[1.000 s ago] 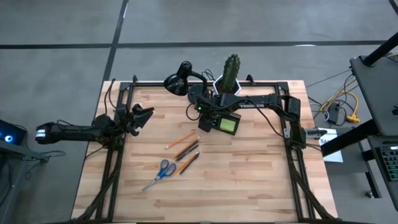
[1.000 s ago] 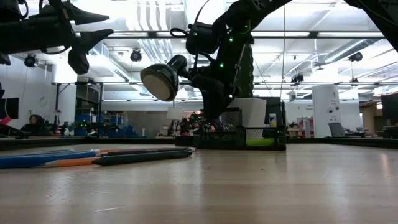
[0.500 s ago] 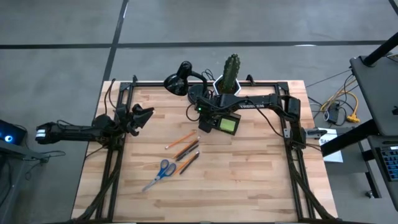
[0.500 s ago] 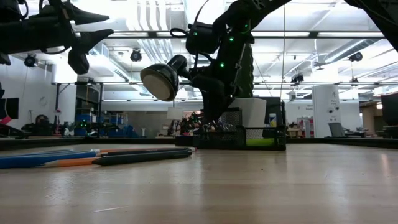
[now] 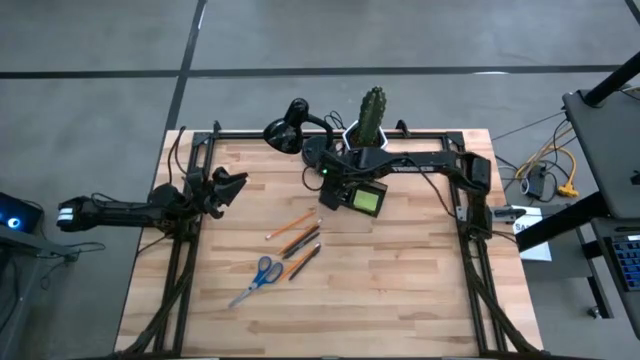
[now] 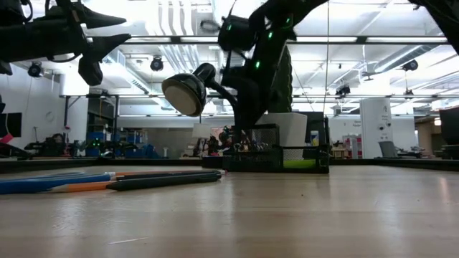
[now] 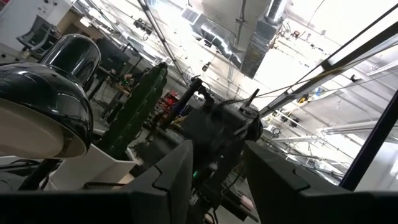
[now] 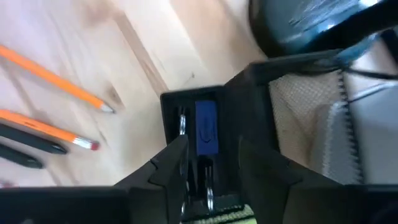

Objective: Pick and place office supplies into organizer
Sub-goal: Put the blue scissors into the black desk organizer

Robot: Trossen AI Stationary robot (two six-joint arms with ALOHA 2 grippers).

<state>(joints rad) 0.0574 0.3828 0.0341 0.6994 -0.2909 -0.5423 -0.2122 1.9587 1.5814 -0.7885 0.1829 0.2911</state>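
wood table (image 5: 400, 290) | three orange pencils (image 5: 298, 240) | one scissors (image 5: 258, 277) | right gripper (image 8: 208, 163) parted, empty | left gripper (image 5: 232, 184) parted

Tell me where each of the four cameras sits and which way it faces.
High: overhead, straight down on the table; both arms show.
Low: at tabletop height, level across to the organizer; arms enter from above.
Left wrist: past the open left gripper towards lamp and cactus.
Right wrist: past the open right gripper down into the organizer.
Shared: the orange pencils show in high and right wrist.
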